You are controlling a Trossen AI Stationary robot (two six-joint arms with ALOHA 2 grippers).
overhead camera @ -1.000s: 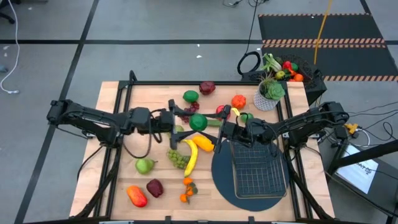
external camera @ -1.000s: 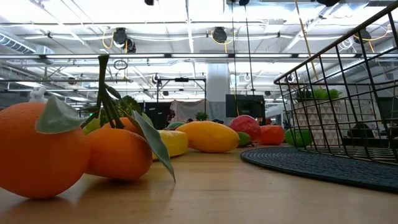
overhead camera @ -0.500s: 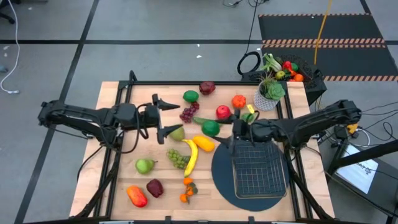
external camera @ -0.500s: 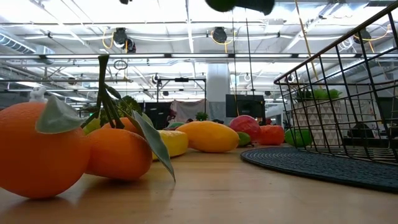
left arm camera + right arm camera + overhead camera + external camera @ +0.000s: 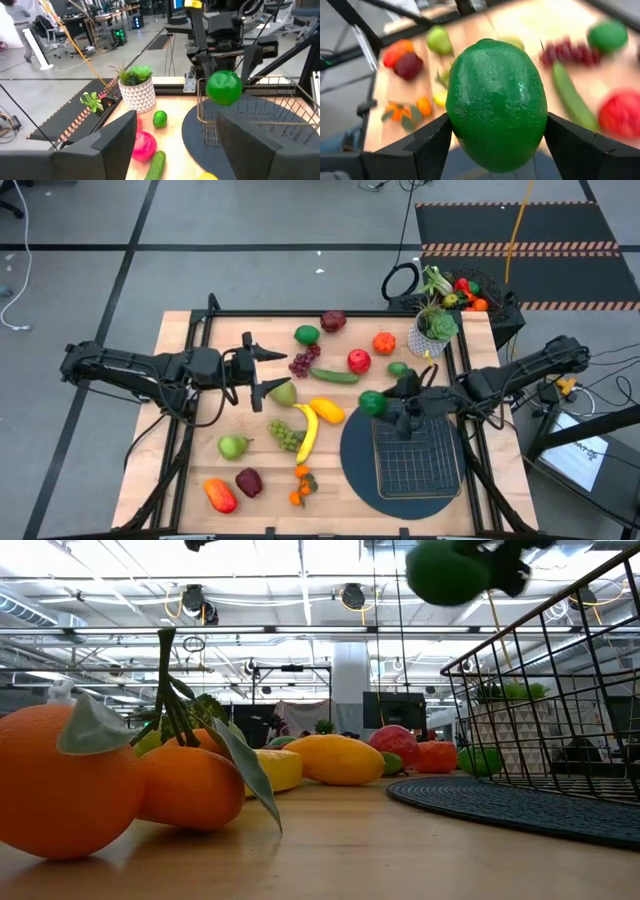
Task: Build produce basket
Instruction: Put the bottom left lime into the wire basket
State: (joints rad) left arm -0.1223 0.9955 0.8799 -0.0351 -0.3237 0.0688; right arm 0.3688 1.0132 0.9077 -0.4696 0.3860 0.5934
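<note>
My right gripper (image 5: 376,403) is shut on a green lime (image 5: 371,401), held in the air over the far left edge of the dark round mat (image 5: 355,465), just left of the wire basket (image 5: 415,452). The lime shows high up in the low view (image 5: 447,570) and in the left wrist view (image 5: 224,87). My left gripper (image 5: 263,368) is open and empty above the table's middle left, beside the purple grapes (image 5: 303,362). The banana (image 5: 307,430), green grapes (image 5: 285,436) and other produce lie on the table. My right gripper pinches the lime's two opposite sides (image 5: 457,117) between its two fingers (image 5: 427,145). The fingers reach slanting down from the table's right side. The lime is lifted clear of the table and the mat.
A cucumber (image 5: 335,376), red apple (image 5: 358,361), small lime (image 5: 399,369), yellow fruit (image 5: 326,410), pears (image 5: 232,446) and oranges (image 5: 300,485) are spread over the table. A potted plant (image 5: 432,330) stands at the far right. A black bin (image 5: 470,292) sits beyond it.
My right gripper has carried the lime from the table's middle toward the right and near edges, up to the basket's far left corner. My left gripper has drawn back toward the table's left edge, away from the lime, and then kept still.
</note>
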